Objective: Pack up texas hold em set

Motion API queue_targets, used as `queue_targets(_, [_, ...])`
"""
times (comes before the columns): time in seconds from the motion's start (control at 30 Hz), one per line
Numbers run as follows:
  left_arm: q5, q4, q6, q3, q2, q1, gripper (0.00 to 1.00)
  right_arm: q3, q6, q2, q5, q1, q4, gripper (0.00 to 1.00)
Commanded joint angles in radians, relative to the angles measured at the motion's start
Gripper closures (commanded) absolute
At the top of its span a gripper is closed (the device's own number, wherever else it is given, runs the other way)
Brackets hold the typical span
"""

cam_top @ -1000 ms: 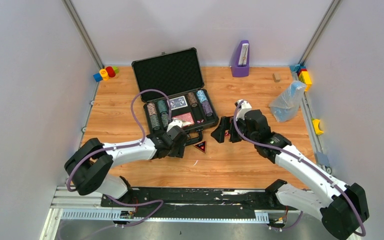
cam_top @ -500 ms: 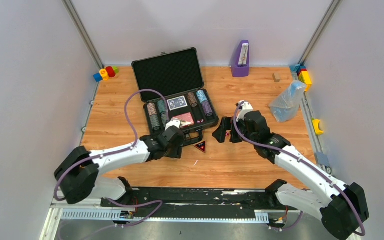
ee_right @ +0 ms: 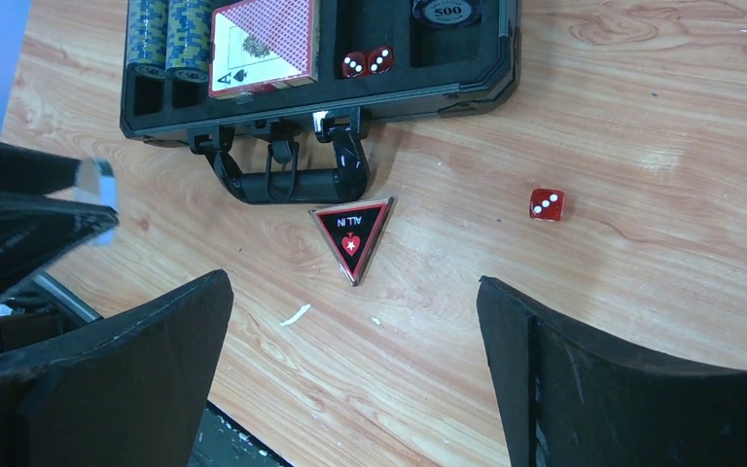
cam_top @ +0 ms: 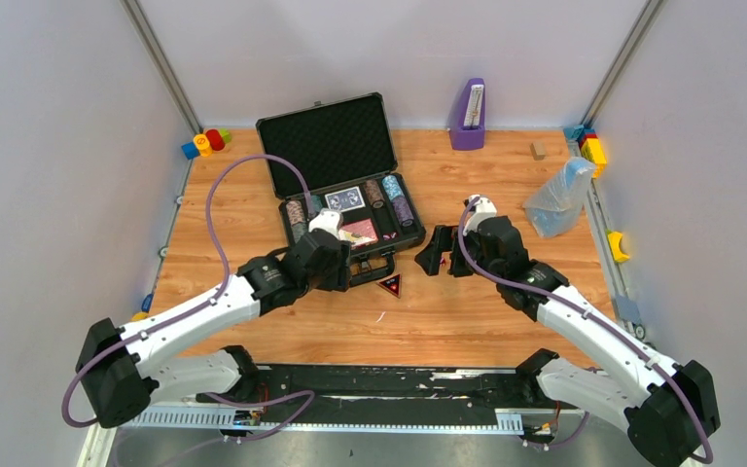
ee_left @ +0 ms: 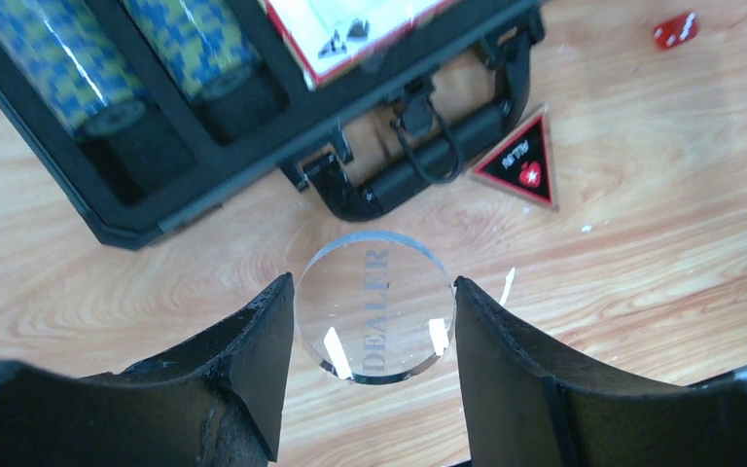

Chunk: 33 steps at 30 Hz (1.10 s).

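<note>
The black case (cam_top: 326,141) lies open at the back left. It holds chip stacks (cam_top: 395,199), a blue card deck (cam_top: 347,198) and a red card deck (ee_right: 263,44). Two red dice (ee_right: 368,61) sit in one slot. My left gripper (ee_left: 374,311) is shut on a clear round disc marked DEALER (ee_left: 374,306), held above the wood just in front of the case handle (ee_left: 418,175). The triangular button (ee_right: 352,233) and a loose red die (ee_right: 547,203) lie on the table. My right gripper (ee_right: 355,360) is open and empty over the wood, near the button.
A purple upright holder (cam_top: 469,117) stands at the back. A clear plastic bag (cam_top: 559,197) lies right of my right gripper. Toy blocks sit at the back left (cam_top: 206,142) and back right (cam_top: 591,146). A small wooden block (cam_top: 538,150) lies near the bag.
My left arm has stretched out and its gripper has moved up towards the case's front edge. The right arm has barely moved.
</note>
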Motion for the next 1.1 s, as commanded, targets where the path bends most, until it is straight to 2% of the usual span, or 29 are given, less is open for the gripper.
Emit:
queue_targets(0.0, [-0.014, 0.042, 0.111, 0.114, 0.001, 0.076, 0.53, -0.003, 0.021, -0.001, 0.03, 0.0, 0.046, 0.01])
queue_targets(0.27, [0.128, 0.148, 0.25, 0.269, 0.175, 0.288, 0.54, -0.006, 0.032, -0.009, 0.062, 0.0, 0.04, 0.01])
queue_targets(0.47, [0.179, 0.175, 0.295, 0.383, 0.361, 0.394, 0.55, -0.01, 0.049, -0.008, 0.07, -0.002, 0.04, 0.01])
queue_targets(0.93, [0.253, 0.227, 0.294, 0.482, 0.575, 0.469, 0.54, -0.016, 0.069, -0.007, 0.055, 0.0, 0.037, 0.01])
queue_targets(1.0, [0.245, 0.203, 0.291, 0.494, 0.589, 0.47, 0.51, -0.017, 0.06, -0.004, 0.057, 0.0, 0.036, 0.0])
queue_targets(1.07, [0.234, 0.184, 0.28, 0.494, 0.586, 0.47, 0.34, -0.014, 0.055, 0.009, 0.058, -0.001, 0.029, 0.0])
